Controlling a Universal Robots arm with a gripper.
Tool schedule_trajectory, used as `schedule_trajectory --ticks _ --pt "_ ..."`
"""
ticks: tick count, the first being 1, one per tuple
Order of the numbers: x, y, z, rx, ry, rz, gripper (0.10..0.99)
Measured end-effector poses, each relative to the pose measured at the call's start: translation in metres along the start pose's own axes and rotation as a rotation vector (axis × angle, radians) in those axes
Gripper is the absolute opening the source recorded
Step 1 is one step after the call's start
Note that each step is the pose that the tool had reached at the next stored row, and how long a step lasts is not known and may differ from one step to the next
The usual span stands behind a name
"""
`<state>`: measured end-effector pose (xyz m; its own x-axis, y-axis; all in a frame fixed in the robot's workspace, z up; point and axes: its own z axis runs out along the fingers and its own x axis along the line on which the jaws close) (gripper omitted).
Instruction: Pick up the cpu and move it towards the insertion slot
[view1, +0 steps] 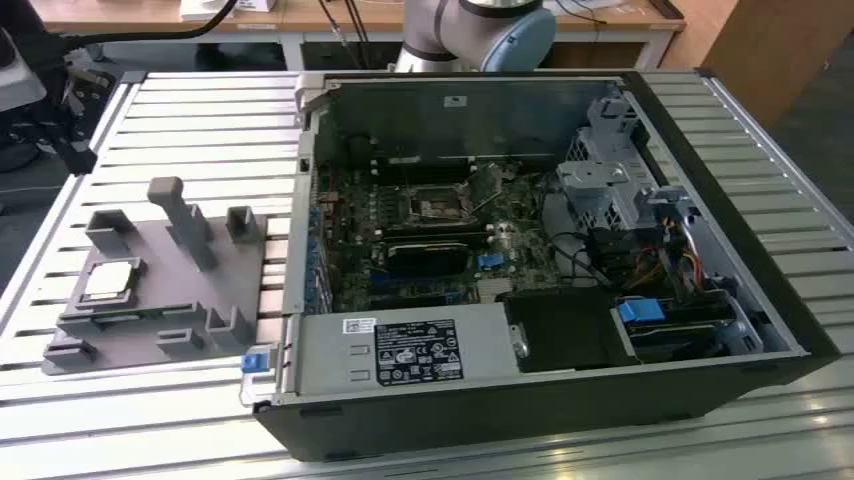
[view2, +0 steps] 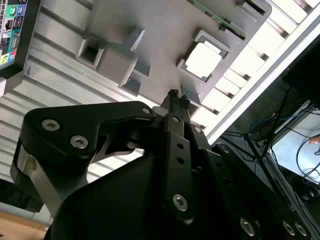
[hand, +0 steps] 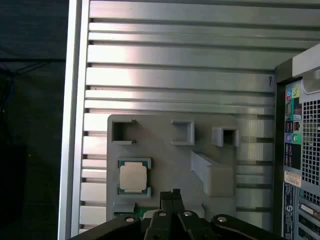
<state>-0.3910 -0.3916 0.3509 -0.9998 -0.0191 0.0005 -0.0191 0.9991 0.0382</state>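
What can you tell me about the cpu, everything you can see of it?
The cpu is a small flat square chip, silvery metal top with a green rim. It lies flat, top up, in a square recess of the grey holder tray on the slatted table. The gripper is clear of it.

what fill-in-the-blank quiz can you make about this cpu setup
The small silvery square cpu rests on a ___ plastic holder.
That holder lies at the exterior view's ___ of the open black computer case.
The black hand hovers near the cpu, holding ___.
Missing words: grey; left; nothing.
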Motion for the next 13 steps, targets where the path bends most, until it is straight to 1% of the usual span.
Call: schedule_trajectory --ticks 7,13 --pt "0.0003 0.0000 -0.0001 0.000 0.0002 0.000 0.106" --pt "0.0025 0.0001 0.0000 0.000 0.0000 0.000 0.106"
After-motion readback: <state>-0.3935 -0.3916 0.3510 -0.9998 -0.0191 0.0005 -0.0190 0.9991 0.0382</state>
